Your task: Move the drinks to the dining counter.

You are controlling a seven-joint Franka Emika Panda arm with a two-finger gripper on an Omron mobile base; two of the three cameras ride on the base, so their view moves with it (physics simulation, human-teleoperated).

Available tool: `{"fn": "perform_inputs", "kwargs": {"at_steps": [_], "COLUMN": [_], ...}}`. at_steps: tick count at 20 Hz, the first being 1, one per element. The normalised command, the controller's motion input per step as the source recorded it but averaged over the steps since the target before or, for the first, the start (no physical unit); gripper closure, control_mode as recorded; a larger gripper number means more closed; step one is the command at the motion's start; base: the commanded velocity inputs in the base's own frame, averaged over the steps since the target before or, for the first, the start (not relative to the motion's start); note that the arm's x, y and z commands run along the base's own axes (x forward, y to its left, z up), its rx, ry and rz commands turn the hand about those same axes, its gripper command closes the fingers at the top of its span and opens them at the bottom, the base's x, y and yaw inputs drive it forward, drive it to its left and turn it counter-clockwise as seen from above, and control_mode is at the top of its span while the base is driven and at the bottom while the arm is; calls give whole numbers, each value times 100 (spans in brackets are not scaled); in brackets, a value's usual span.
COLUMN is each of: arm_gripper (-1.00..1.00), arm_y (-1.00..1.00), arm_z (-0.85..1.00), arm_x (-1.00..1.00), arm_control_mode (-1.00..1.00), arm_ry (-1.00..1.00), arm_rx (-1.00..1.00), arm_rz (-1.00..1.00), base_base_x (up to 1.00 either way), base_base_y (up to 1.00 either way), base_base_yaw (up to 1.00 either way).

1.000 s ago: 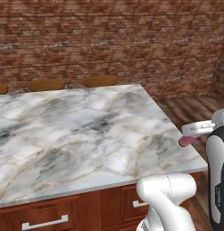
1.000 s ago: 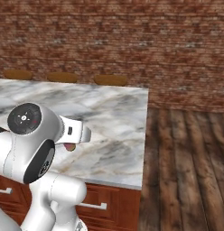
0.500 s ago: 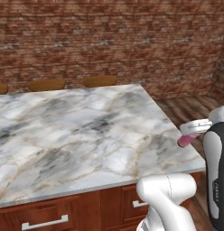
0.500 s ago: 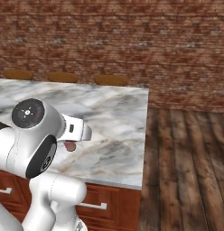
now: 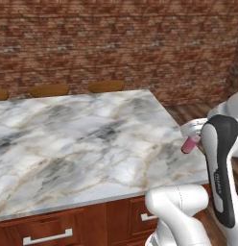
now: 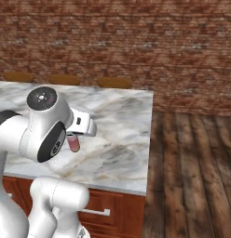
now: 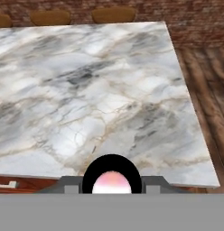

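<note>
The jaws (image 6: 73, 137) are closed on one pink bottle (image 6: 74, 143), gripping it near the capped end so that the body hangs below the hand. In the left base view the same bottle (image 5: 191, 143) projects from the hand at a tilt, lower end pointing down toward the stone. In the hand view the black cap (image 7: 112, 173) sits directly between the fingers, with the pale pink neck inside the ring, which indicates the grip is centred on the bottle axis.

Below and ahead of the jaws lies the worktop (image 7: 100, 90) of the dining island, grey-veined white marble. The bottle hangs above the near right corner region of this surface and appears clear of it; contact cannot be confirmed. Holding the bottle high and by the neck leaves the base free for set-down.

Beyond the far edge of the worktop stand round wooden stools (image 5: 106, 86). Below the near edge run reddish drawers (image 5: 49, 230) with silver handles.

Judgement: the carry phase is nearly complete; lowering and release remain.
</note>
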Motion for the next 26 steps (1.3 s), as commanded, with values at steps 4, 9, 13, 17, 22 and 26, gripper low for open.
{"fn": "perform_inputs", "kwargs": {"at_steps": [4,9,13,17,22,26], "arm_gripper": [100,100,100,100,100,100], "arm_y": [13,3,0,0,0,0], "arm_z": [-32,-32,-26,-29,-33,-30], "arm_x": [47,45,33,26,23,21], "arm_control_mode": [-100,-100,-100,-100,-100,-100], "arm_ry": [0,0,1,0,3,4], "arm_rx": [-6,-6,-1,0,0,0], "arm_rz": [0,0,0,0,0,0], "base_base_x": [0,0,0,0,0,0], "base_base_y": [0,0,0,0,0,0], "base_base_yaw": [0,0,0,0,0,0]}}
